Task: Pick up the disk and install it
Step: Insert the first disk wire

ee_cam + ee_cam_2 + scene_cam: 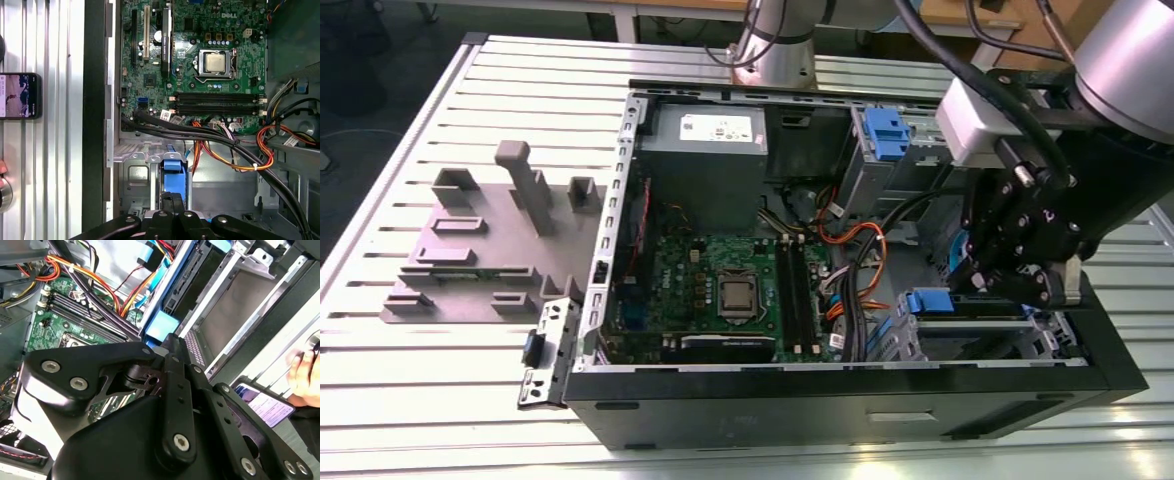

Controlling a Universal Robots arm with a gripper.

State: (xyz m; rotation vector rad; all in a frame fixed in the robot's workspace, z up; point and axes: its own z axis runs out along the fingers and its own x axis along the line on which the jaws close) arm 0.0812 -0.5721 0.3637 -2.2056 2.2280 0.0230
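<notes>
The black linkage end effector [1014, 270] hangs low inside the open black computer case [854, 400], at the metal drive cage [974, 335] on the exterior view's right. In the first wrist view its fingers meet over a blue plastic rail tab [174, 177] of the disk, which sits upright in that cage; whether they pinch it cannot be told. The install step looks nearly done. Seating the disk fully calls for a straight push along the cage, clear of the orange and black cables [235, 155].

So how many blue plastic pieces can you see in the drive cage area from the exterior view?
3, possibly more hidden behind the arm. One blue clip sits at the upper bay beside the power supply; one blue tab is in the lower bay just beside the gripper, and another at that bay's right end, under the gripper.
</notes>
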